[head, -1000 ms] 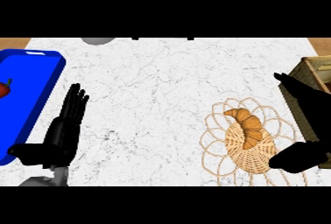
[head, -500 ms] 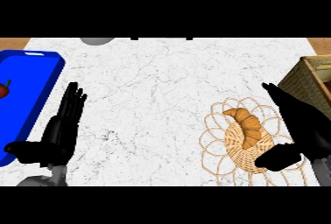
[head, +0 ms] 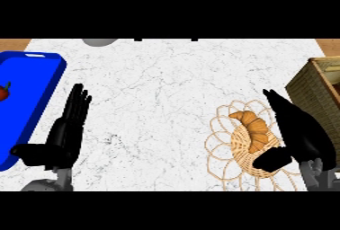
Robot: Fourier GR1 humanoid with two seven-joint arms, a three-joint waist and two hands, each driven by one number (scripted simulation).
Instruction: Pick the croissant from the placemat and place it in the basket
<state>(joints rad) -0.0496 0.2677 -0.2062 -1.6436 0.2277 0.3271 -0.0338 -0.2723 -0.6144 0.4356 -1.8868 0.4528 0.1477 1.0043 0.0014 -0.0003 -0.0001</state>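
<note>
- On my head view I see the croissant [head: 253, 129] lying on the placemat [head: 225, 148], a woven wicker piece with a looped wire-like rim, toward the right of the white marbled counter [head: 172, 90].
- The croissant is golden brown and curved, running from the placemat's upper left down toward its middle; its lower end sits close to my right thumb.
- My right hand [head: 299, 134] is over the placemat's right side, fingers stretched out straight and pointing up the view, thumb sticking out to the left over the placemat's lower part. It has hold of nothing; I see a gap between the fingers and the croissant.
- The right hand covers part of the placemat's right rim, so I cannot tell how that edge lies.
- My left hand [head: 63, 134] is at the lower left, open, fingers straight and pointing up, thumb out to the left. It holds nothing and sits just beside the blue tray [head: 36, 94], with the thumb overlapping the tray's lower right corner.
- In the tray, at the view's left edge, I see a small red object [head: 3, 92], mostly cut off by the view.
- A brown wicker box [head: 319, 90] stands at the right edge, above my right hand.
- A grey round thing [head: 100, 41] shows at the counter's top edge, only partly in view.
</note>
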